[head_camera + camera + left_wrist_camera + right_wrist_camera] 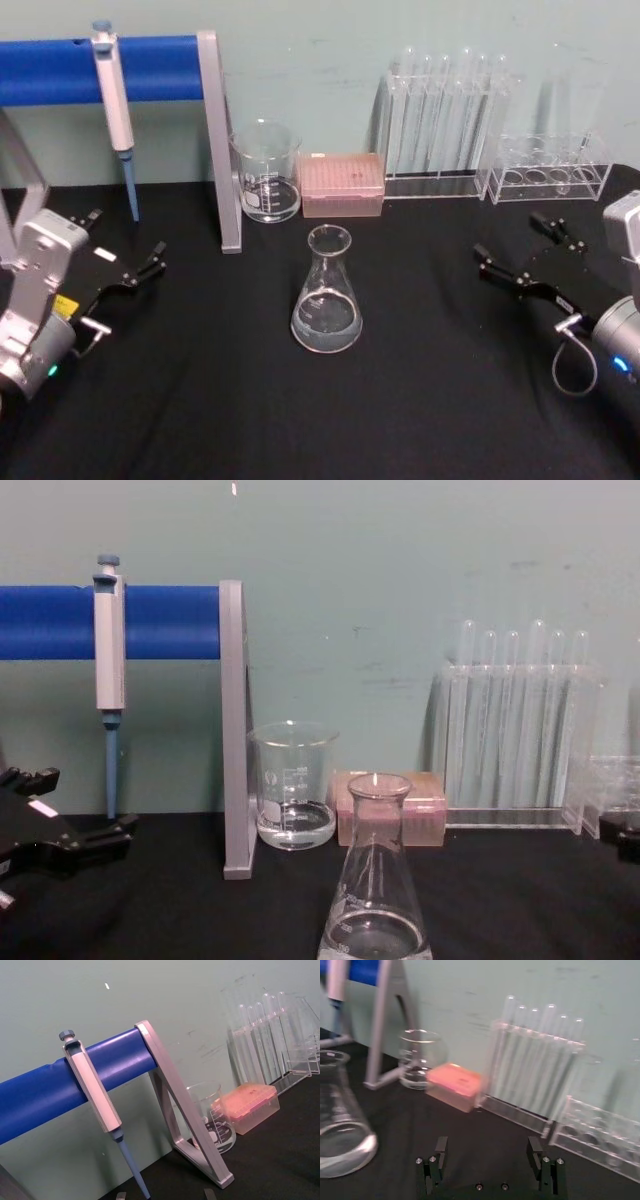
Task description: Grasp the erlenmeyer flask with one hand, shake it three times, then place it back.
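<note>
Your clear glass conical erlenmeyer flask (326,300) stood upright mid-table on the black table (430,400), near the cylindrical glass beaker (266,175) & pink box (342,186); black two-fingered right gripper (508,238) sat well apart to its right, fingers (441,1150) wide, empty; left gripper (128,236) likewise wide at left.

Left arm (35,290): silver-grey, low at the head view's left edge, wrist angled forward and inward.
Left gripper (125,248): black fingers spread apart, gripping nothing (small white label on its body in the chest view).
Right arm (620,320): silver-grey, at the head view's right edge, reaching inward.
Right gripper (510,242): fingers wide apart, parallel, nothing between them.
</note>
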